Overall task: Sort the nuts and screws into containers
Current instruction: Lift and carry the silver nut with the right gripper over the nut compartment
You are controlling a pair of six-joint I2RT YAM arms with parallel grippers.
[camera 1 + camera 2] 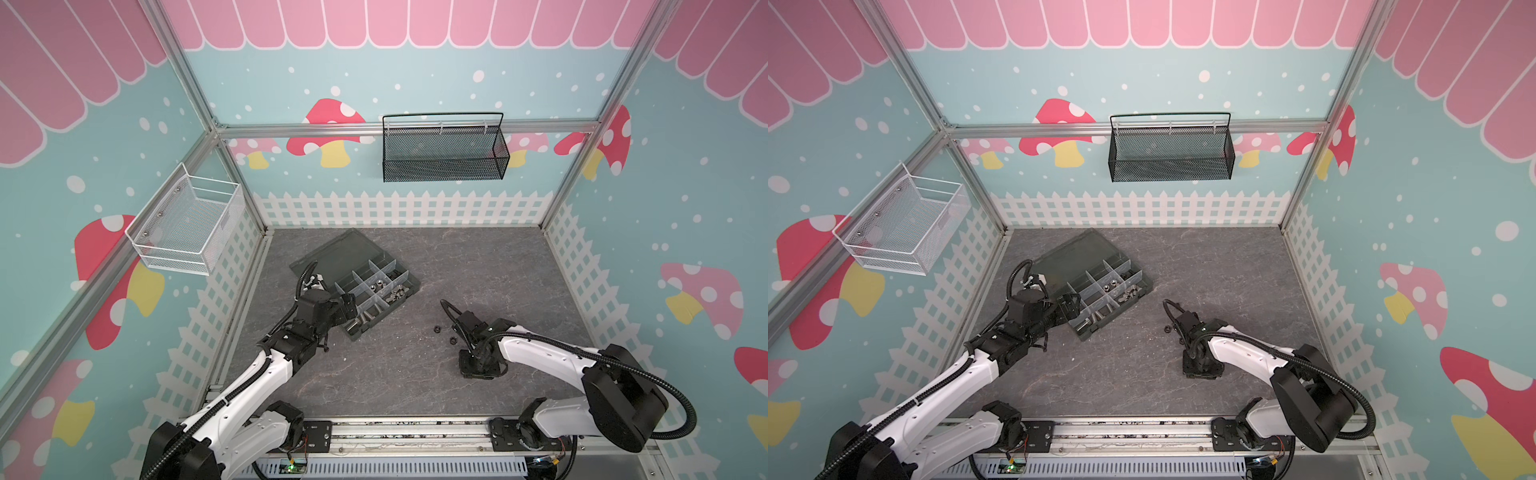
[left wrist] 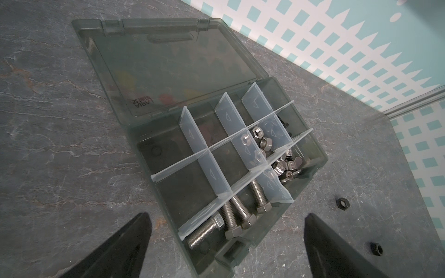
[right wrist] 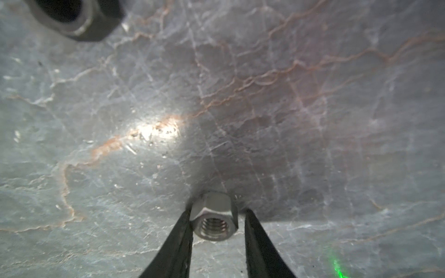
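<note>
The dark grey organiser box (image 1: 412, 286) (image 2: 320, 154) lies open left of centre, its lid (image 1: 332, 257) flat behind it. Its containers hold silver screws (image 2: 237, 211), silver hex nuts (image 2: 262, 142) and winged nuts (image 2: 290, 166). My left gripper (image 1: 348, 305) (image 2: 226, 215) hangs open over the box's near corner, with nothing held. My right gripper (image 3: 218, 213) points down at the table, open, with a silver nut (image 3: 214, 216) between its fingers. One finger touches the nut and a narrow gap remains at the other. Two black nuts (image 1: 436, 329) (image 1: 453, 341) lie on the table nearby.
A white wire basket (image 1: 187, 224) hangs on the left wall and a black mesh basket (image 1: 444, 153) on the back wall. One black nut (image 3: 77, 16) lies close to my right gripper. The metal rail (image 1: 395, 432) runs along the front edge.
</note>
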